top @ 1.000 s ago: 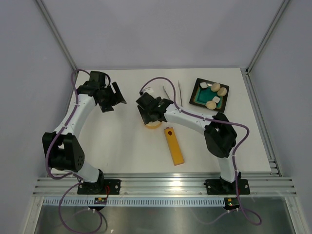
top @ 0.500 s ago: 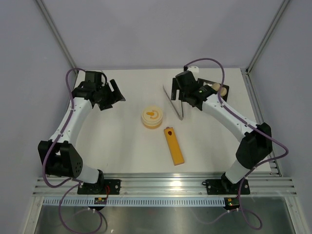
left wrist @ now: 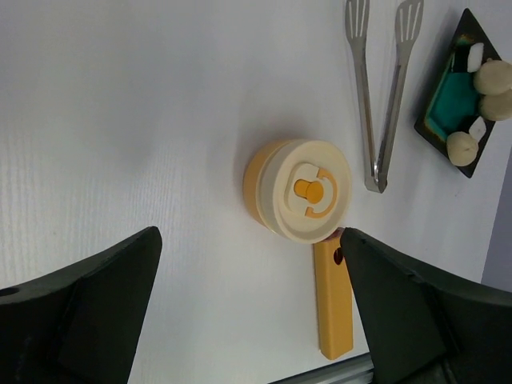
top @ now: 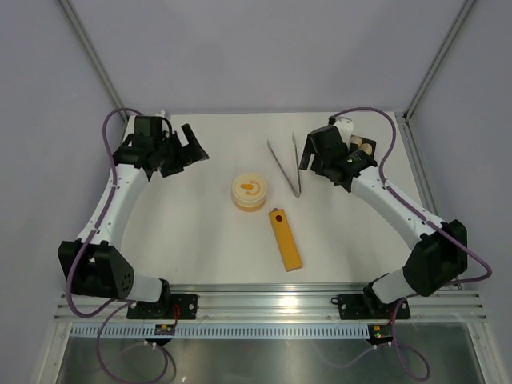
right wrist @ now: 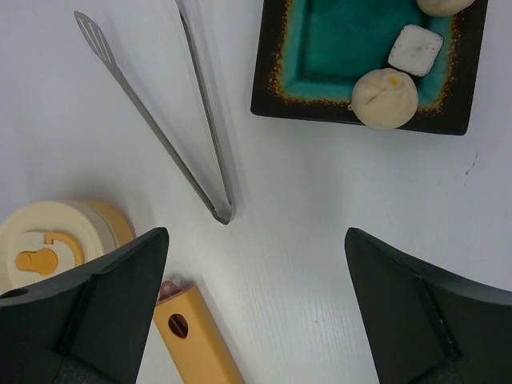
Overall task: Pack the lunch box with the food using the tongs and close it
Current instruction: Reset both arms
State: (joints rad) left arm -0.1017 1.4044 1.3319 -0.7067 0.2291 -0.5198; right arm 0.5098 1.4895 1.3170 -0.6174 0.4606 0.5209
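Top external: 1 lunch box (top: 250,193), 1 tongs (top: 296,189).

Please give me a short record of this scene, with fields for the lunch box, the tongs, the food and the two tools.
lunch box: middle of the table, lid on
tongs: flat on the table, between lunch box and black tray, not held
food: cream and white pieces in the tray
orange bar: beside the lunch box, on its near side
left tool: open, empty
right tool: open, empty, above tongs and tray
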